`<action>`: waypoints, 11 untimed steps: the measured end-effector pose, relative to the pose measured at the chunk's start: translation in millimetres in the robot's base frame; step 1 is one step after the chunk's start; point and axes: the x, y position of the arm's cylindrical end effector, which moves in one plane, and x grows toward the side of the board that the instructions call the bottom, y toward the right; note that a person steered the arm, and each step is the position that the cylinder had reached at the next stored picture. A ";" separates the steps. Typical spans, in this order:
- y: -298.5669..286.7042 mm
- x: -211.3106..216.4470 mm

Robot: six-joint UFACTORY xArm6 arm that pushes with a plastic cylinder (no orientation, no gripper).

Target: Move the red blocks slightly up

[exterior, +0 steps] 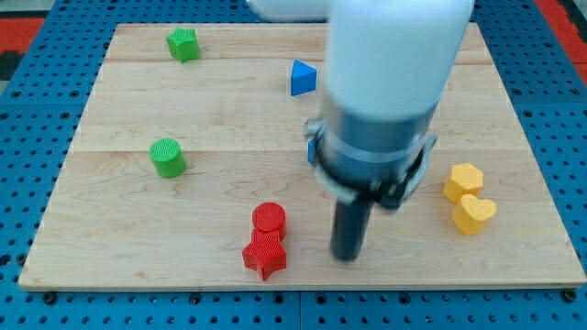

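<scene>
A red cylinder block (270, 220) and a red star-shaped block (265, 253) lie touching each other near the view's bottom edge of the wooden board (119, 110), the cylinder above the star. My tip (346, 256) rests on the board to the right of the red blocks, apart from them by a short gap. The arm's white and grey body (381, 110) hangs above the rod and hides part of the board's middle.
A green star-like block (183, 44) sits at the top left and a green cylinder (168, 157) at the middle left. A blue triangle block (303, 78) lies at the top centre. A yellow hexagon block (464, 181) and a yellow heart block (474, 214) touch at the right.
</scene>
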 end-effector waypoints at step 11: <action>-24.2 -119.3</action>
